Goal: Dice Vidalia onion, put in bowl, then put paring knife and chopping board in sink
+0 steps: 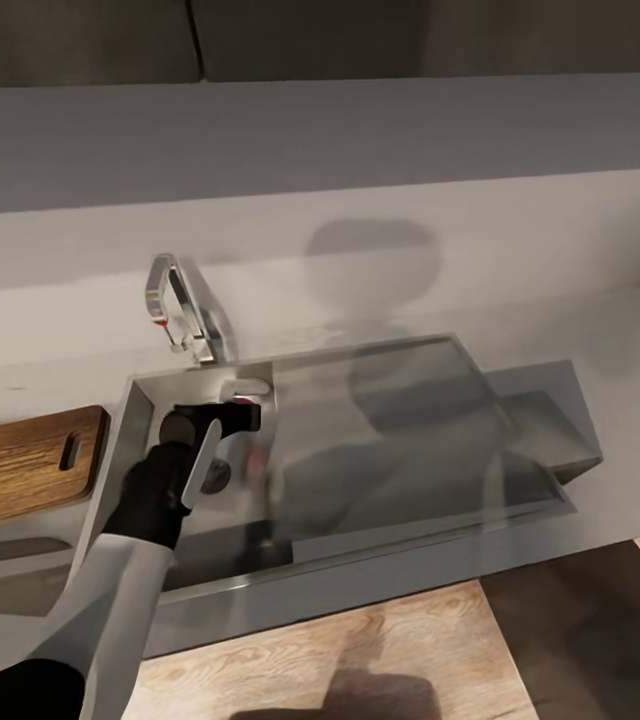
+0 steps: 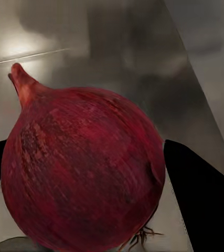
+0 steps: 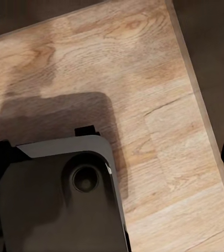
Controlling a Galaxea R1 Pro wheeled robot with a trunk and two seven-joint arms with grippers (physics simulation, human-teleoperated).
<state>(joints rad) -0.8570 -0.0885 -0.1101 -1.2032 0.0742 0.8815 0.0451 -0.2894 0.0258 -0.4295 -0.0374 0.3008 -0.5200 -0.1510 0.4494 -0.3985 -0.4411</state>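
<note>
Red-skinned onion sits clamped between the left fingers inside the steel sink; the right fingers' state cannot be told.

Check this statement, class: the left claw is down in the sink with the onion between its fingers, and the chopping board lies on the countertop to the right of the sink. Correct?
Not quite. The head view shows the chopping board left of the sink, not right. The rest holds: the left claw reaches into the sink, the onion between its fingers.

Wooden floor (light planks).

A kitchen — steel sink with chrome tap, chopping board on the countertop.
</note>
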